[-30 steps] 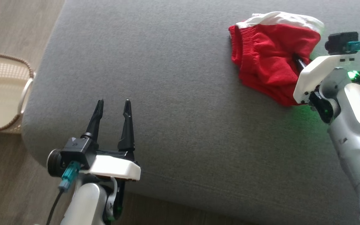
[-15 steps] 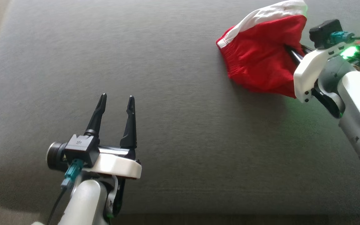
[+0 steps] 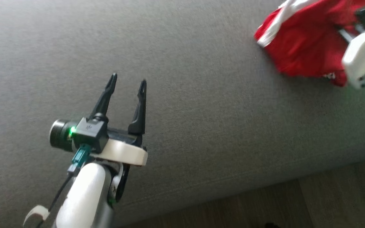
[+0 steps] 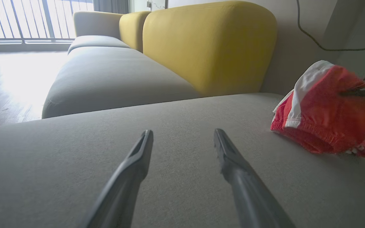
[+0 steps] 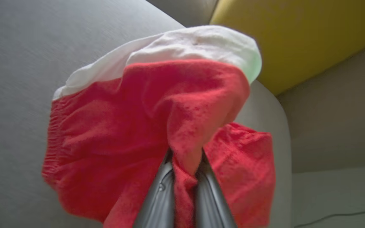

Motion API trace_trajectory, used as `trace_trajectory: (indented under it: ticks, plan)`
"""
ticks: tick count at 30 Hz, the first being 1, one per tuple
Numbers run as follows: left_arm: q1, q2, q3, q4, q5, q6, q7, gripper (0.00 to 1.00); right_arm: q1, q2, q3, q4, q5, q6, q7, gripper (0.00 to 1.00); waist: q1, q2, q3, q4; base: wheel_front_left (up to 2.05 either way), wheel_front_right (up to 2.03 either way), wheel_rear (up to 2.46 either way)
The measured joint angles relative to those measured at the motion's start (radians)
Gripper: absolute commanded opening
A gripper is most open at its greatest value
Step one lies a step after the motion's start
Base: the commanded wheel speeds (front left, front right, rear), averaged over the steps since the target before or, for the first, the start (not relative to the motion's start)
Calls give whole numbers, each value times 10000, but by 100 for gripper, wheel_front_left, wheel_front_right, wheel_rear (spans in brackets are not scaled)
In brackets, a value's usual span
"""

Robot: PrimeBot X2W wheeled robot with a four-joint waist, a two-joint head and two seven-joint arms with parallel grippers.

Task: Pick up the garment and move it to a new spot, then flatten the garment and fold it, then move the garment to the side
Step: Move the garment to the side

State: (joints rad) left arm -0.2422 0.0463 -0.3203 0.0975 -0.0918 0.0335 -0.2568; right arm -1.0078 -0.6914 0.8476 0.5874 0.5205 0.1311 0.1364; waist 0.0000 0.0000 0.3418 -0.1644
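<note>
My right fingers (image 5: 158,196) clamped on red garment (image 5: 144,126) near sofa seat (image 3: 201,126) far right edge. Left fingers (image 3: 139,107) wide apart, empty. Grab done, I judge; move, flatten, fold pending.

The garment (image 5: 112,126) is soft, matt red cloth with a slightly fuzzy nap, a gathered elastic edge and a smoother white cloth band. The sofa seat (image 3: 201,110) is upholstered in a fine, matt grey weave, the backrest (image 4: 208,47) in smooth, matt yellow fabric, and the floor (image 3: 328,202) looks like wood planks with a faint grain. The fingers of the left gripper (image 3: 129,79) and right gripper (image 5: 185,158) look like dark plastic with a dull sheen, the wrist cover (image 3: 120,155) like smooth white plastic, the forearm (image 3: 84,196) like a glossy pale shell
</note>
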Motion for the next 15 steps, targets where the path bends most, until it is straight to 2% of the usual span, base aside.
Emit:
trace_trajectory:
  ticks: [5, 15]
  plan:
    - [-616, -8, -151, 67, 299, -174, 0, 100, -360, -399, -19, 332, 65, 2, -520, 0, 0, 0, 644, -426, 0, 0, 0]
    - [-1393, 12, -153, 207, 569, -516, 0, 100, -1888, -681, 19, 1423, -1156, 2, -1450, 0, 0, 0, 1698, -1046, 0, 0, 0]
